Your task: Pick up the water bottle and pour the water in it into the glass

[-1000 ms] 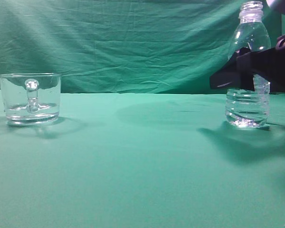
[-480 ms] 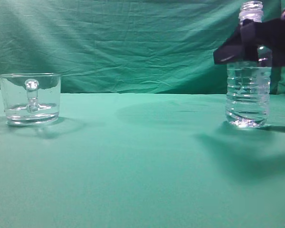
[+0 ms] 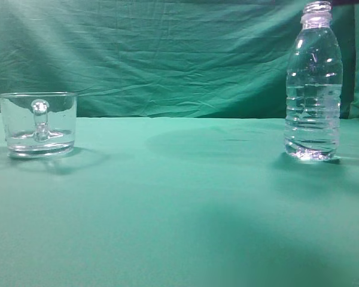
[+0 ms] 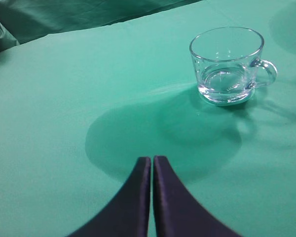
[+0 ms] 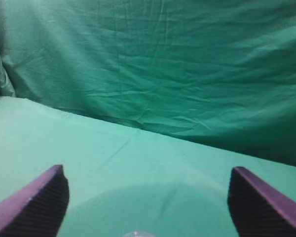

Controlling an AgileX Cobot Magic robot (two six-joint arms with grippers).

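Water bottle (image 3: 313,84) upright, ungripped; right gripper (image 5: 148,202) spread wide; left gripper (image 4: 152,168) closed, empty.

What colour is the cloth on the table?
Green tablecloth, plain; clearest in the exterior view.

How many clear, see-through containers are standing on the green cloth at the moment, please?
2. A short, wide clear glass mug with a looped handle stands at the far left; a taller clear plastic water bottle, uncapped, stands at the far right. Nothing appears to be hidden.
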